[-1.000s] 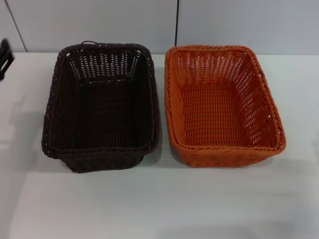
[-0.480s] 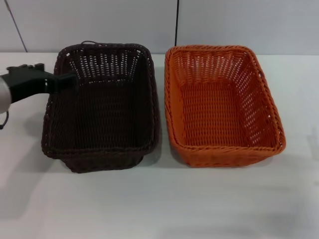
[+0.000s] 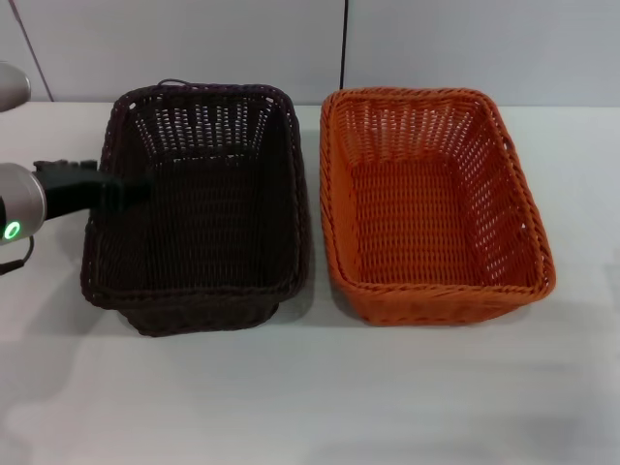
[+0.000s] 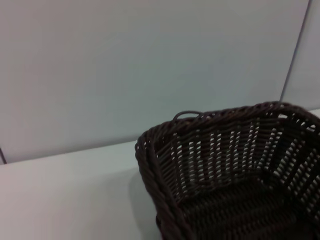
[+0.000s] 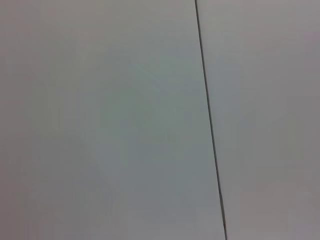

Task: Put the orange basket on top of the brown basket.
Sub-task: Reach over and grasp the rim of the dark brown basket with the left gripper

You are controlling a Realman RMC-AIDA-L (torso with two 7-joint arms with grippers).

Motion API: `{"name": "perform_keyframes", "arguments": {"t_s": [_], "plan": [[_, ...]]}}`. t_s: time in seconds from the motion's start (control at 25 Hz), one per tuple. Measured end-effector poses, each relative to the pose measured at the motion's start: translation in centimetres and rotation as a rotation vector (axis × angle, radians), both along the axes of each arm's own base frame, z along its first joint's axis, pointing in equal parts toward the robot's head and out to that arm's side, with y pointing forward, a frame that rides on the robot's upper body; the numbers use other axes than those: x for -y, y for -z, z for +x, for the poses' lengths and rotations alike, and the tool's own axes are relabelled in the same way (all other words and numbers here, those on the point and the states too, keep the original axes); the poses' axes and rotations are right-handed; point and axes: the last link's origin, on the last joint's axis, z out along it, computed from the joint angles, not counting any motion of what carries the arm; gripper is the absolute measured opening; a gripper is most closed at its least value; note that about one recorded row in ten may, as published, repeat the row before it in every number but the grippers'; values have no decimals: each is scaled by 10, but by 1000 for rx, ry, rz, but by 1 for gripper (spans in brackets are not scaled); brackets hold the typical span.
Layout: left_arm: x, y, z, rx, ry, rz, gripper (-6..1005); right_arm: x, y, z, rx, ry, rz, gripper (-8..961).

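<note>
The orange basket (image 3: 431,203) stands empty on the white table, on the right. The brown basket (image 3: 199,208) stands empty just to its left, the two almost touching side by side. My left gripper (image 3: 124,187) is black and reaches in from the left edge. It sits at the brown basket's left rim, with its tip over that rim. The left wrist view shows a far corner of the brown basket (image 4: 220,165) from close by. My right gripper is out of view, and its wrist view shows only a blank wall.
The white table (image 3: 310,387) has bare surface in front of both baskets. A grey panelled wall (image 3: 194,39) with a dark vertical seam runs along the table's back edge. A round grey part of my left arm (image 3: 15,203) with a green light is at the left edge.
My left arm has come in from the left edge to the brown basket's left rim, then shifted a little nearer along it. Both baskets have stayed put.
</note>
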Motion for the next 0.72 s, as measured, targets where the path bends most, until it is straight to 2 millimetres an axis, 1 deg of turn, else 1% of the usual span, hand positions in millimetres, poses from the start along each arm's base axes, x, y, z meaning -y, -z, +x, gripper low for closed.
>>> {"name": "perform_keyframes", "arguments": {"t_s": [0.24, 0.28, 0.36, 0.64, 0.72], "plan": [[-1, 1, -3, 0, -10, -2, 798, 0, 1, 0, 2, -2, -3, 816], [-4, 5, -12, -1, -35, -5, 798, 1, 1, 0, 3, -3, -4, 816], [-5, 7, -14, -2, -42, -7, 798, 1, 1, -1, 3, -5, -6, 816], [-7, 10, -16, -2, -46, -10, 798, 1, 2, -1, 7, -8, -9, 817], [-10, 13, -19, 2, -59, -14, 798, 2, 2, -1, 8, -8, -9, 817]]}}
